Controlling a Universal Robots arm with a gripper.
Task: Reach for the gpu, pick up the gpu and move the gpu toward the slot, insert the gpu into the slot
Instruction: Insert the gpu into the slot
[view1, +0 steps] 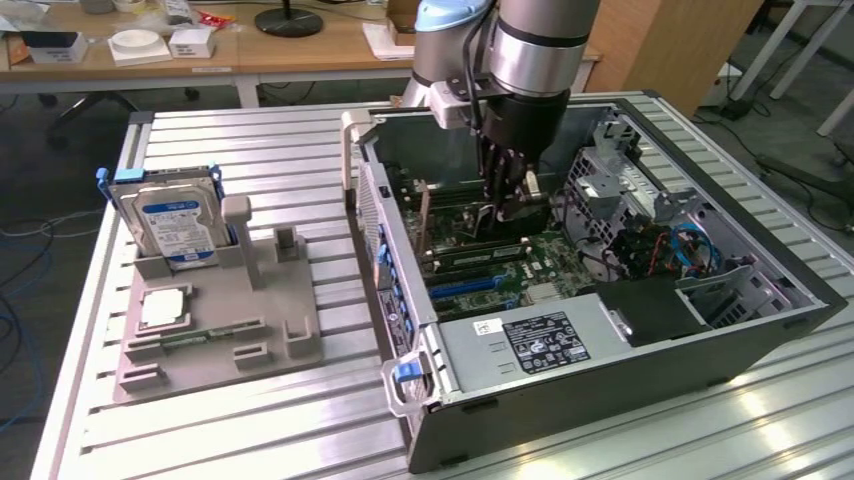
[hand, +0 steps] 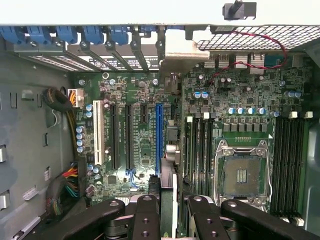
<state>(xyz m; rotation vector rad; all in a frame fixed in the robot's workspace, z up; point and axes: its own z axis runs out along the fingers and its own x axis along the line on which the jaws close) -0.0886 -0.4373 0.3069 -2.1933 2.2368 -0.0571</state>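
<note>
The gpu (hand: 168, 150) appears edge-on in the wrist view, as a thin card running between my two black fingers (hand: 147, 212), with its silver end bracket (hand: 175, 52) at the case's rear wall. My gripper (hand: 168, 207) is shut on it. The card hangs just above the motherboard, right beside the long blue slot (hand: 159, 135) and parallel to it. In the exterior view my gripper (view1: 514, 210) reaches down inside the open computer case (view1: 747, 330), low over the green board, with the gpu (view1: 523, 222) mostly hidden by the fingers.
A white slot (hand: 97, 132), black slots (hand: 127, 135), the empty processor socket (hand: 241, 175) and memory slots (hand: 287, 160) surround the card. The power supply (view1: 534, 345) fills the case's near end. On the exterior view's left, a grey holder (view1: 220, 330) carries a hard drive (view1: 174, 222) and a processor chip (view1: 163, 308).
</note>
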